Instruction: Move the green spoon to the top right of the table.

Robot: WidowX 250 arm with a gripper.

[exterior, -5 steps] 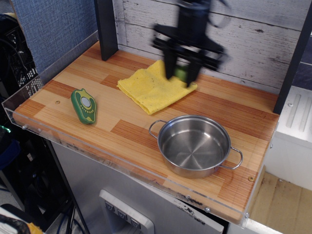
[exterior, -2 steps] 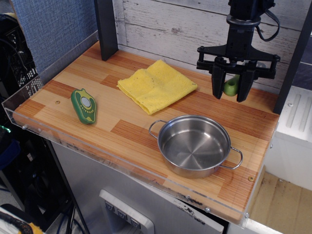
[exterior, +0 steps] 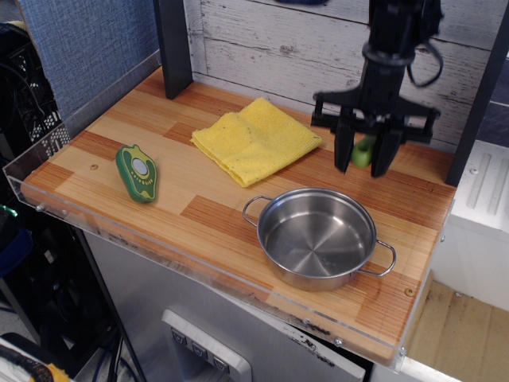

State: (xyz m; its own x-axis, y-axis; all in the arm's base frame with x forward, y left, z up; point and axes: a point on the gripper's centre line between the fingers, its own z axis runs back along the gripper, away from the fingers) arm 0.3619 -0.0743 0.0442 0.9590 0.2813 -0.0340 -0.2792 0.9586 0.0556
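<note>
Your small light-green spoon (exterior: 364, 151) is sitting right between the two dark fingers (exterior: 343, 148) of your black gripper (exterior: 362, 153), and only a rounded green piece of it is showing between them; the grey head is hidden from this view. The fingers are pointing straight down and closing in on that green handle from both sides, so you are gripping it, with the jaws only as far apart as the handle is thick. You are holding it over the far right part of the wooden butcher-block table (exterior: 159, 219); whether the spoon is touching the planks or hanging just above them, I cannot tell from here.

Just below the fingertips, towards the front edge, the round stainless-steel pot with two loop handles (exterior: 318, 237) is standing upright and empty. To the left of the fingers, the folded yellow cloth (exterior: 254, 139) is lying flat, near but apart from them. Well off to the left, the flat dark-green pepper-shaped toy with a pale round centre (exterior: 137, 172) is resting near the table's front left edge.
</note>
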